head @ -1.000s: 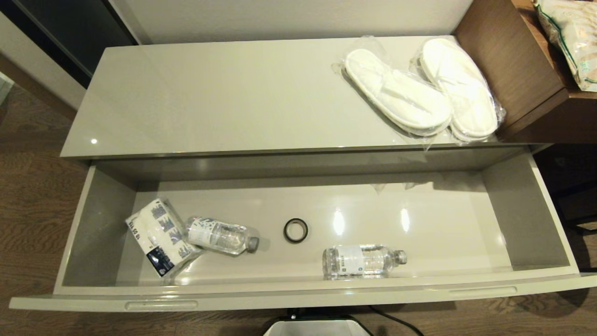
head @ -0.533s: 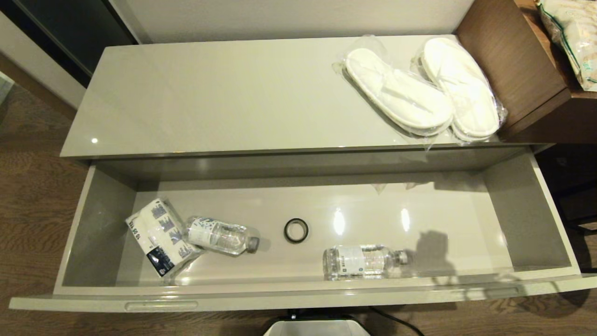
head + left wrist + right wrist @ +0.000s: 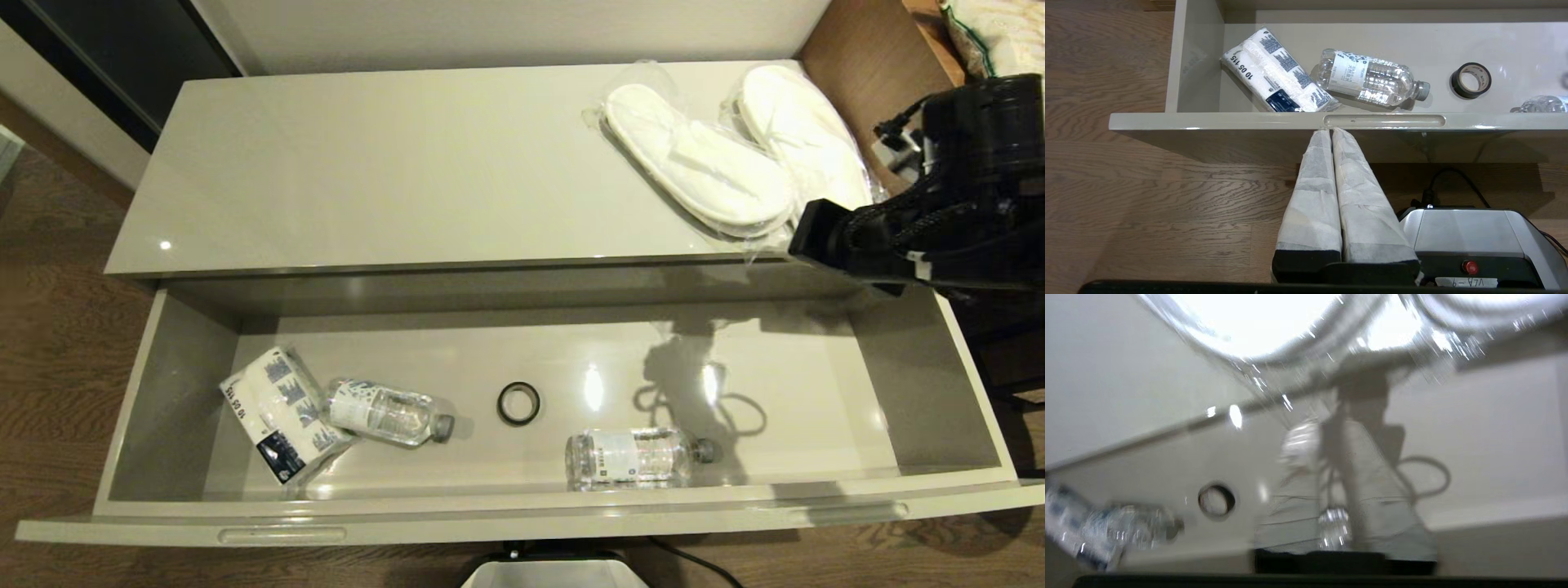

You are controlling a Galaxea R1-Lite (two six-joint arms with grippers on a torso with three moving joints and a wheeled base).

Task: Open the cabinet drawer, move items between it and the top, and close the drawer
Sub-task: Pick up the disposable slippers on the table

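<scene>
The cabinet drawer (image 3: 522, 523) stands pulled fully open. Two white slippers in clear bags (image 3: 694, 163) (image 3: 804, 139) lie side by side on the right end of the cream top (image 3: 392, 163). My right arm (image 3: 939, 212) reaches in from the right, above the drawer's right end and just in front of the slippers. Its gripper (image 3: 1331, 428) is blurred and open, empty, with the drawer floor beneath it. My left gripper (image 3: 1327, 131) is shut and empty, low in front of the drawer, with its tips just under the left slot (image 3: 1384, 121).
On the drawer floor lie a blue-printed tissue pack (image 3: 277, 412), two clear water bottles (image 3: 388, 412) (image 3: 633, 457) and a black tape roll (image 3: 518, 403). The brown desk (image 3: 865, 65) walls off the top's right end. My base (image 3: 1474, 232) sits under the drawer front.
My right arm has come into view from the right and now hangs by the slippers. Its shadow has spread leftwards across the drawer floor. Nothing else has moved.
</scene>
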